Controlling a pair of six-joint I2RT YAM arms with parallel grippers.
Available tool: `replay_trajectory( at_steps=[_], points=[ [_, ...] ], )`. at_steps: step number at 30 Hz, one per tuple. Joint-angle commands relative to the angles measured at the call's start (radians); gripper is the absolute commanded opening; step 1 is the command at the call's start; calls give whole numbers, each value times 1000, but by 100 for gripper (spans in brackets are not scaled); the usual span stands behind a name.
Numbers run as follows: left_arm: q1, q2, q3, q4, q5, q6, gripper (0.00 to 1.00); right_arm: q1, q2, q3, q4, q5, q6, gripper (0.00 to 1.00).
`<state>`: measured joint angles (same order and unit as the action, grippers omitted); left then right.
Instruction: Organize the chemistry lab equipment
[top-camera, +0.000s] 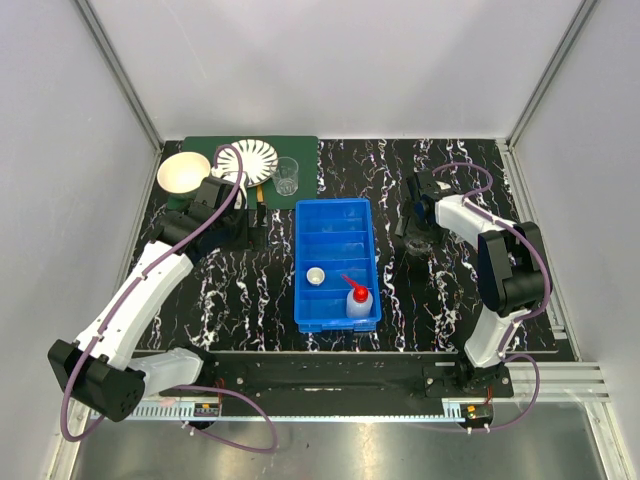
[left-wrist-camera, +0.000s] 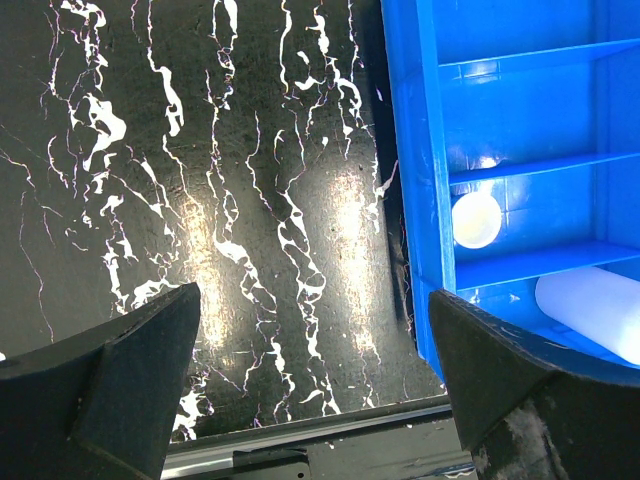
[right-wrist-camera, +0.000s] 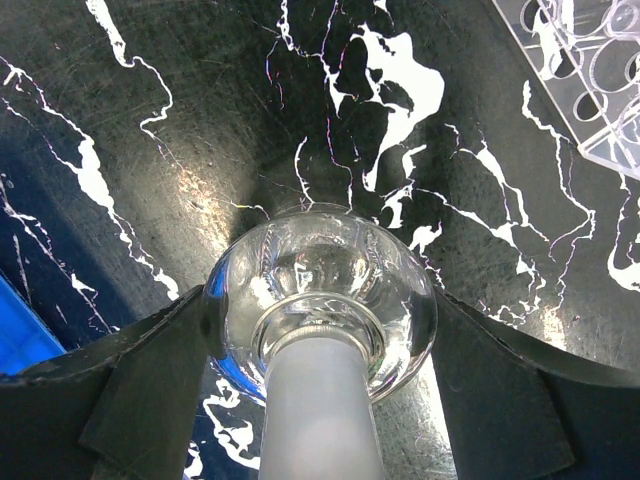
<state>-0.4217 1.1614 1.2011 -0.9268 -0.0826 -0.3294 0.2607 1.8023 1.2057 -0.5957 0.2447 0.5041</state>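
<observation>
Your right gripper (right-wrist-camera: 320, 300) straddles the glass flask (right-wrist-camera: 320, 265), pinch uncertain; left gripper (left-wrist-camera: 312, 295) gapes empty; blue bin (top-camera: 301, 260) holds squeeze bottle (top-camera: 359, 301), round lid (top-camera: 316, 276).

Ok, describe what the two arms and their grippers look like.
The left arm and right arm have white shells, black joints and looping purple cables. The left gripper and right gripper each have two broad, wedge-shaped black fingers.
</observation>
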Motion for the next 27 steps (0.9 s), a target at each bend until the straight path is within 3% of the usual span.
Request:
replay_trajectory(
  at_steps=[1,5,19,27],
  points=[
    [6,-9,0,25,10,3,99,-5,-40,3,4,-12,4,69],
    [6,-11,-2,26,10,3,99,-6,-44,11,-4,-7,4,61],
    [4,-3,3,28,18,1,99,-5,-138,153,-119,10,-35,53],
    [6,-5,5,28,21,3,99,17,-141,322,-193,-67,-27,49]
  ],
)
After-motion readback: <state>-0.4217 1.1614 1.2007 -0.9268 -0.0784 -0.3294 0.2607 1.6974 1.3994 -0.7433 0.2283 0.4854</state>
